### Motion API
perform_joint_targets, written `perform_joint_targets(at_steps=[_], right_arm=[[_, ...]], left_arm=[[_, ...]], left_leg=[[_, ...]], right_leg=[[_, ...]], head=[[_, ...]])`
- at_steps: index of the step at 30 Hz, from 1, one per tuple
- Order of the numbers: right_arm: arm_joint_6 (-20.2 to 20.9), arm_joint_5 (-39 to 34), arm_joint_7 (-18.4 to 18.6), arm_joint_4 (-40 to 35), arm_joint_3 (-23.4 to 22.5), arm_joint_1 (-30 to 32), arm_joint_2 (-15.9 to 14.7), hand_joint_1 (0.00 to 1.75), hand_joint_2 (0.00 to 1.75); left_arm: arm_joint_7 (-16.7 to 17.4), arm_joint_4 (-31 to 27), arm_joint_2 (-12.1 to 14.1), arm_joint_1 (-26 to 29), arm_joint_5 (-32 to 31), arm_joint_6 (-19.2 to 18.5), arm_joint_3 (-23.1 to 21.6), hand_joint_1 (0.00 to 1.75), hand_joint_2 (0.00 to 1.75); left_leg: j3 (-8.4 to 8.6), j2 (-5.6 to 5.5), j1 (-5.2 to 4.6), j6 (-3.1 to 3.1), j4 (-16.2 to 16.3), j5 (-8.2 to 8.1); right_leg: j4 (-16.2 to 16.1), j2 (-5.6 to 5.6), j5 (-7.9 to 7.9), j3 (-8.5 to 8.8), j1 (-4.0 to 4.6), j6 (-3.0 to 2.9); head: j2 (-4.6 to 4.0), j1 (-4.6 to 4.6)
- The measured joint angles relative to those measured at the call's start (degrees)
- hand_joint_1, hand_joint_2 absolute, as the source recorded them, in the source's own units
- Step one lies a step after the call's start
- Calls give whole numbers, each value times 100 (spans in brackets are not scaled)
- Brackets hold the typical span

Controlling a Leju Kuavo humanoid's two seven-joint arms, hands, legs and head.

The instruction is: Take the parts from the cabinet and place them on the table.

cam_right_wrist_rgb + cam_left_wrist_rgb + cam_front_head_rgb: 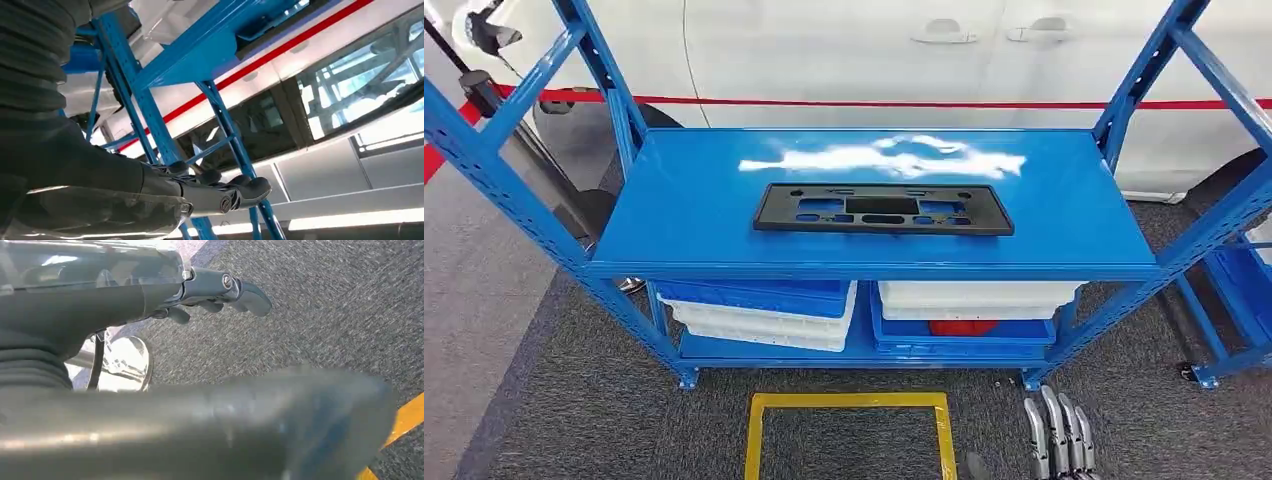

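Note:
A flat black plastic part (883,209) with several cut-outs lies in the middle of the blue rack's top shelf (684,210). My right hand (1059,435) hangs low in front of the rack's right leg, fingers straight and apart, holding nothing. The right wrist view has the same hand (215,192) stretched out with the rack's blue posts (150,115) behind it. In the left wrist view my left hand (210,290) hangs over grey carpet, fingers loosely extended and empty.
Stacked blue and white bins (759,310) fill the lower shelf, one (969,335) holding something red (962,327). A yellow tape square (849,402) marks the carpet before the rack. A white car (874,50) stands behind. Another blue rack (1239,280) stands at right.

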Motion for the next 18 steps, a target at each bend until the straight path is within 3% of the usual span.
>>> perform_joint_targets(at_steps=[9,13,14,15,16,18], right_arm=[[2,-112,2,72,-46,108,79,0,175],[0,-450,333,100,186,209,24,0,175],[0,-474,416,96,274,219,-13,0,175],[0,-474,475,90,335,218,-59,0,175],[0,-468,537,72,408,219,-111,0,175],[0,-455,666,39,522,224,-194,0,175]], left_arm=[[-4,26,44,-12,18,74,-140,0,0],[59,48,61,-10,195,120,-282,0,0],[63,50,61,-12,238,133,-315,0,0],[61,52,61,-16,284,136,-356,0,0],[29,65,61,-17,345,136,-415,0,0],[-48,72,59,-20,450,151,-483,0,0]], left_leg=[[-12,0,-20,28,25,-18],[-33,0,-36,67,47,-32],[-26,1,-20,105,-7,-5],[12,19,34,147,-56,35],[4,22,33,178,-63,46],[-24,24,29,189,-57,48]], right_leg=[[-4,0,3,3,-41,11],[-26,-3,17,7,-56,63],[-28,-2,13,21,-34,89],[46,-2,-44,18,-61,101],[342,0,-276,-121,-46,86],[1246,2,-746,-558,-50,88]], head=[[0,2],[0,0],[-2,0],[0,7],[0,28],[-2,29]])
